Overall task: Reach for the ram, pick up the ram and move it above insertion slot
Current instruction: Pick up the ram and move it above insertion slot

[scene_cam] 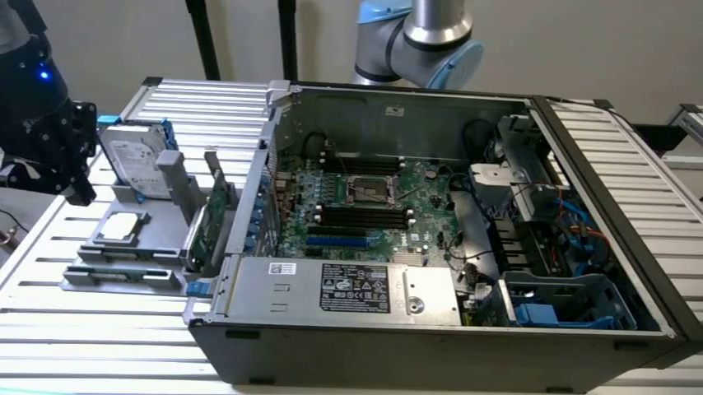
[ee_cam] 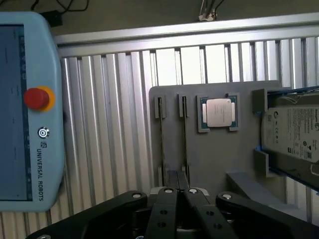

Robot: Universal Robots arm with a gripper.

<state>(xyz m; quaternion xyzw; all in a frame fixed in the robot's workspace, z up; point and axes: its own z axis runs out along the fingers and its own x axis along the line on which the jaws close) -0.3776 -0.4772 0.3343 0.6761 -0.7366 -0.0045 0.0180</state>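
The ram [ee_cam: 185, 134] stands on edge in a groove of the gray holder [ee_cam: 219, 164], with a twin stick [ee_cam: 161, 134] in the next groove. Held upright like this, its top edge is probably free for a pinch from above. The hand [ee_cam: 179, 191] hangs over the near end of those grooves, fingers drawn together and holding nothing, so no grasp is made yet. The holder sits on the desk [scene_cam: 66, 329] beside the open case [scene_cam: 439, 346], which keeps the ram near the slot [scene_cam: 357, 216], one of several parallel black ones on the board.
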